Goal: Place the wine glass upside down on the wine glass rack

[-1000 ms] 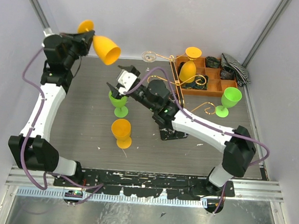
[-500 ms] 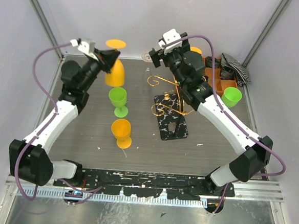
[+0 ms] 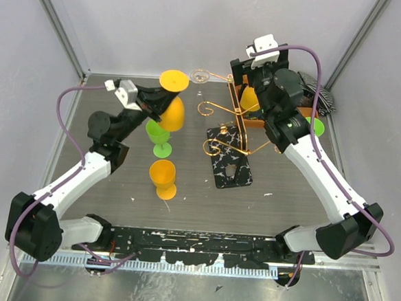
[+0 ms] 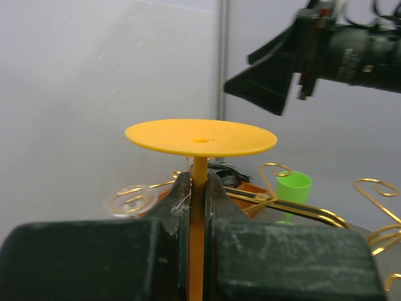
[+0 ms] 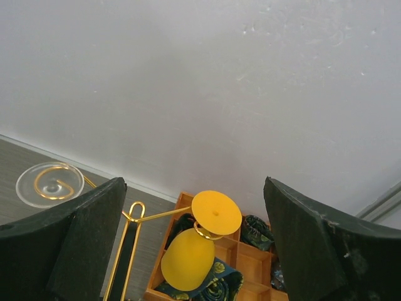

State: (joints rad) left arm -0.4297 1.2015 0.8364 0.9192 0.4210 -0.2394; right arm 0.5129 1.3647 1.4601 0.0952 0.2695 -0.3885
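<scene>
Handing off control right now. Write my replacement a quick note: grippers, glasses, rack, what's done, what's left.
Left gripper: shut on the stem of an orange plastic wine glass, held inverted left of the gold wire rack.
Right gripper: open, empty, raised above the rack.
Done: a second orange glass hangs upside down on a rack arm.
Left: hang the held glass; a green glass and a third orange glass stand on the table.

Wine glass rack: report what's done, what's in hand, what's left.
Done: one orange glass hangs upside down from an arm of the wine glass rack. In hand: the left gripper is shut on the stem of an orange wine glass, foot up, beside the rack but not on it. The right gripper is open and empty. Left: hang that glass on a free arm and release.
</scene>
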